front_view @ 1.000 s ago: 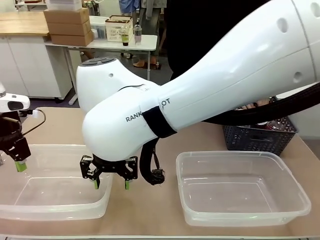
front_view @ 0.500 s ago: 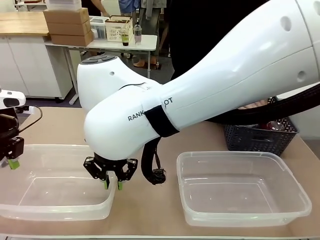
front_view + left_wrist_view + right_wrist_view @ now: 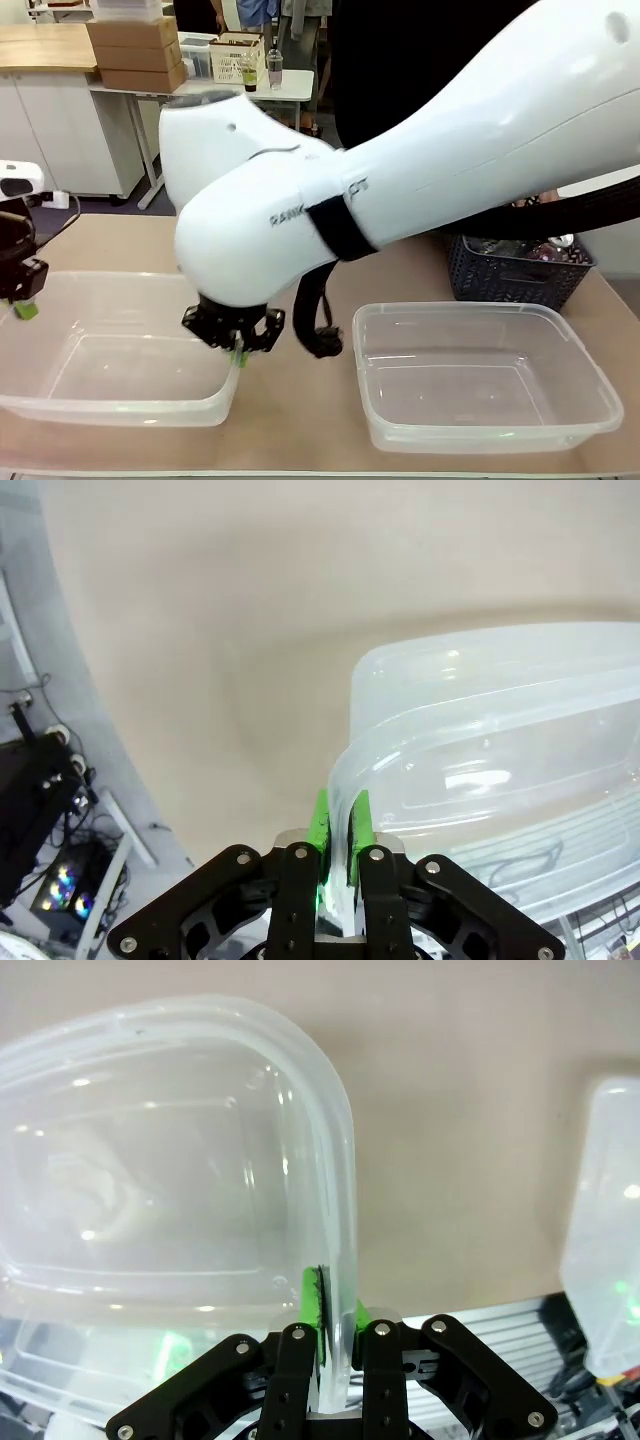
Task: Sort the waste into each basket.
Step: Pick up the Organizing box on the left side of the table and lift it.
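Beige tabletop (image 3: 295, 430) fills my front camera, and a person in dark clothing (image 3: 400, 60) stands at the far side behind the bulky white right arm (image 3: 450, 160). Two clear tubs are in view, well apart: the left tub (image 3: 110, 370), lifted off the table, and the right tub (image 3: 480, 380), sitting on it. My left gripper (image 3: 22, 305) is closed on the left tub's outer rim; on its wrist camera I see the green pads (image 3: 322, 825) pinching that rolled edge between them. My right gripper (image 3: 238, 350) has reached across the middle and is clamped on the same tub's opposite rim near a corner, gripping the thin plastic wall. The waste (image 3: 540, 248) lies in the dark lattice basket (image 3: 500, 280) at the far right, behind the right tub and partly hidden by the arm.
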`<act>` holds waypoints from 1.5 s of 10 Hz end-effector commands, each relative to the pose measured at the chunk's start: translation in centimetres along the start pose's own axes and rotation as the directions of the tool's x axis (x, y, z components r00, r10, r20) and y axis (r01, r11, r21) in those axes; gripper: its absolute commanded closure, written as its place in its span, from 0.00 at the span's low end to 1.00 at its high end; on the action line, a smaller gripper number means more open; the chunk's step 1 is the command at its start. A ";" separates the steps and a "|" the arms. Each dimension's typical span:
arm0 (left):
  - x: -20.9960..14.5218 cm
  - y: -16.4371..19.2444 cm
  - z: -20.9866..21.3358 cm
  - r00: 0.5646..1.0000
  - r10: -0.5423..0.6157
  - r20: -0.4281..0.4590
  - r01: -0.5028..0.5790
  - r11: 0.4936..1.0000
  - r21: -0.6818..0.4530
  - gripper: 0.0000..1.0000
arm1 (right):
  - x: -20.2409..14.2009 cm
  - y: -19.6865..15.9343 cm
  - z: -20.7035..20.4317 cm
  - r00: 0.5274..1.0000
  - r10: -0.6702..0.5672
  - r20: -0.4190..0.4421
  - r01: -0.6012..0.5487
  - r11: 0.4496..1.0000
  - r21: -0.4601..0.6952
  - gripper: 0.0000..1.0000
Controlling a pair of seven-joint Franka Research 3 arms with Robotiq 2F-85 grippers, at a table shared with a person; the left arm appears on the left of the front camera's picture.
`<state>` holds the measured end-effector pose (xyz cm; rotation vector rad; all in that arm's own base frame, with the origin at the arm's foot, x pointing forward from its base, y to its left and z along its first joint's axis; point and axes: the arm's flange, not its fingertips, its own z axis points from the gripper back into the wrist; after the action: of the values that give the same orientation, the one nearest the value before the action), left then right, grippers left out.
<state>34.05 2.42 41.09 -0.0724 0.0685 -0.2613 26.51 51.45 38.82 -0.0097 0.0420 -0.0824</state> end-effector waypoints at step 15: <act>10.1 -15.1 16.6 0.991 0.099 -0.085 -0.123 0.932 -0.340 0.91 | 11.5 -20.9 8.6 0.943 0.301 -0.145 -0.267 0.940 0.214 0.94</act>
<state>39.35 -11.51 56.32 -0.3589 0.1151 -0.1580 36.43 32.30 48.09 0.1254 0.1875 0.1184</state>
